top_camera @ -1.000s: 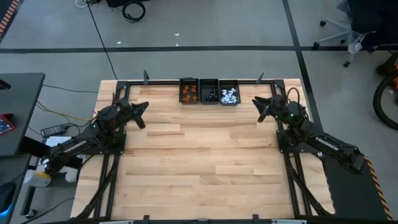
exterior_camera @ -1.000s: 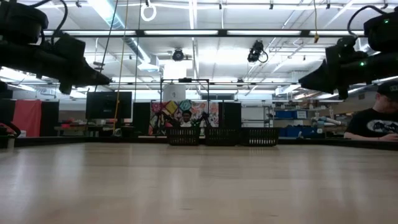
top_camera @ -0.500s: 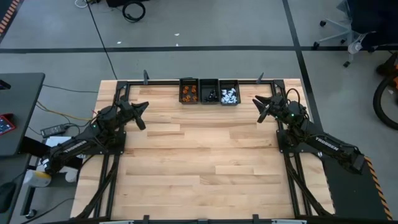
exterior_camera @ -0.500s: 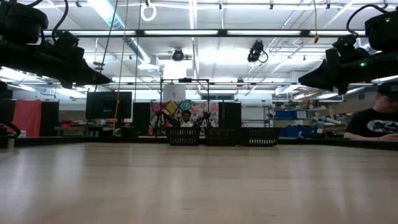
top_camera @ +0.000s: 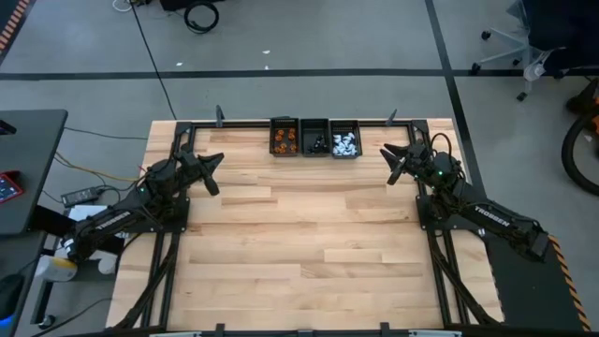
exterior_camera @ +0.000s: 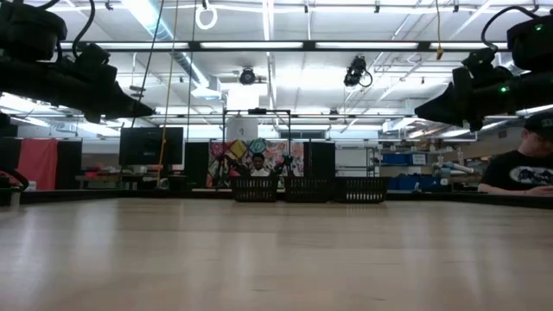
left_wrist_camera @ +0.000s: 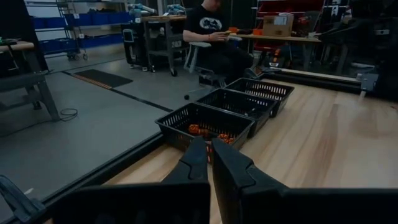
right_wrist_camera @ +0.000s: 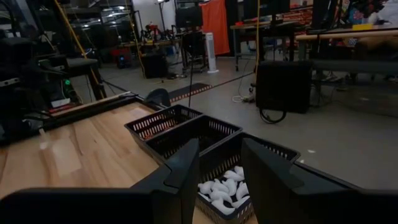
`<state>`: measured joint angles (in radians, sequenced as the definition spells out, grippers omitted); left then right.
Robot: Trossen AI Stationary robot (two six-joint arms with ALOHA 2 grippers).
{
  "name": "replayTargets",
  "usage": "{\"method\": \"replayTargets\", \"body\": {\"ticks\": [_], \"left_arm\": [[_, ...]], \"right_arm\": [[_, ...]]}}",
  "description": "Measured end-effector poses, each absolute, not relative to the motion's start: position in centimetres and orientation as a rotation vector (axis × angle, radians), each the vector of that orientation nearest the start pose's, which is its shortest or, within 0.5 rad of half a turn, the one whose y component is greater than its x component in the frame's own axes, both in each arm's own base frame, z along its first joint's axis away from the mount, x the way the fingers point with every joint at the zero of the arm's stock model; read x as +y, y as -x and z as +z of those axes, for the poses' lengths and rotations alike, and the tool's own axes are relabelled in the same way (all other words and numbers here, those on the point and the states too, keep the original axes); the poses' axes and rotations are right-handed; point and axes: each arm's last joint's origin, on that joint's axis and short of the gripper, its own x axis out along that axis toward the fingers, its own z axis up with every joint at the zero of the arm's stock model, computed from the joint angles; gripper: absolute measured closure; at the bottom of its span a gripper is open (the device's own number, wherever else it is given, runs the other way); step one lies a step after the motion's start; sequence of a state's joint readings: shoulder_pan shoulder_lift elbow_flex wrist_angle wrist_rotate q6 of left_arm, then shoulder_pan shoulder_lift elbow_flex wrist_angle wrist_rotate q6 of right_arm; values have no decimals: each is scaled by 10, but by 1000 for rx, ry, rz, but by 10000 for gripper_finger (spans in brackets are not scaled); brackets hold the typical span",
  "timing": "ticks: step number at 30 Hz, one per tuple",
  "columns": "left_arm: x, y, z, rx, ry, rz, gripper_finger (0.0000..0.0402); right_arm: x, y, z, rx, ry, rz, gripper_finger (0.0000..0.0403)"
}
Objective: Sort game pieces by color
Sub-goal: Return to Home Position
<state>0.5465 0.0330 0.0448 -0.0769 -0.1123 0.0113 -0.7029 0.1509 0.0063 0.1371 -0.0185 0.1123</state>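
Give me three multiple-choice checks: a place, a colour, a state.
1. Where are the bins? A) in a row at the table's far edge B) mid-table C) on the floor
2. What colour are the pieces in the bin nearest the right pincer? A) orange B) black C) white
3. The right pincer is: A) shut on a piece B) open, empty C) inside a bin
1 A: high view shows them lined there. 2 C: white pieces fill it. 3 B: fingers apart, nothing between. Left pincer is shut.

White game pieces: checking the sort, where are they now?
High view: the white game pieces lie in the rightmost bin of three at the far edge of the table.
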Motion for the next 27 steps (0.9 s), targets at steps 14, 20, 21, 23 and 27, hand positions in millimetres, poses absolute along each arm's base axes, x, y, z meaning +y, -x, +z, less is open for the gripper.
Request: {"method": "replayTargets", "body": {"ticks": [14, 20, 21, 23, 27], "left_arm": [[53, -81, 169, 69, 4, 658, 398], [53, -81, 169, 69, 4, 658, 398], [53, -81, 169, 69, 4, 657, 398], [53, -81, 169, 69, 4, 658, 398], [53, -81, 169, 69, 4, 658, 398]], "right_arm": [[-69, -82, 167, -31, -111, -684, 277], [-69, -82, 166, -31, -111, -684, 277], [-69, -82, 167, -31, -111, -684, 277], [-69, -82, 166, -31, -111, -684, 277], [-69, -82, 166, -31, -111, -684, 277]]}}
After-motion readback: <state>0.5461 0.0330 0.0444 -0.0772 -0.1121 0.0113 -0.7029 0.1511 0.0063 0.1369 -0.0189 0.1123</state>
